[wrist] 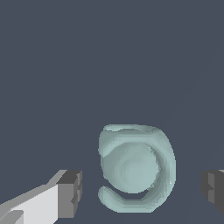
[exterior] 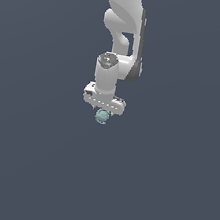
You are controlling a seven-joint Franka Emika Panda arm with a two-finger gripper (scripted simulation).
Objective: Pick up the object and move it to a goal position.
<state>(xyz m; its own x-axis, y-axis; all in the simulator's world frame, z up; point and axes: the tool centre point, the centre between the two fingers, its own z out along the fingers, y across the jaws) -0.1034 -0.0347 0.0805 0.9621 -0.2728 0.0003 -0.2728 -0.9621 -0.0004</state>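
Your gripper (wrist: 140, 192) sat spread open, pads (wrist: 70, 192) either side of the object (wrist: 135, 168), not touching it.

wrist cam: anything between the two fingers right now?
Yes: the teal ball sits between the hand's fingers, with bare gaps on both sides, touching neither. Wrist view shows it.

Smooth white shell with a soft sheen on the arm (exterior: 124, 13), like moulded plastic. Matt dark-grey pads (wrist: 71, 192) on the gripper (wrist: 142, 190). Pale teal, slightly glossy, faintly faceted skin on the ball (wrist: 135, 168). Flat matt slate-grey ground (exterior: 27, 159) beneath the ball.
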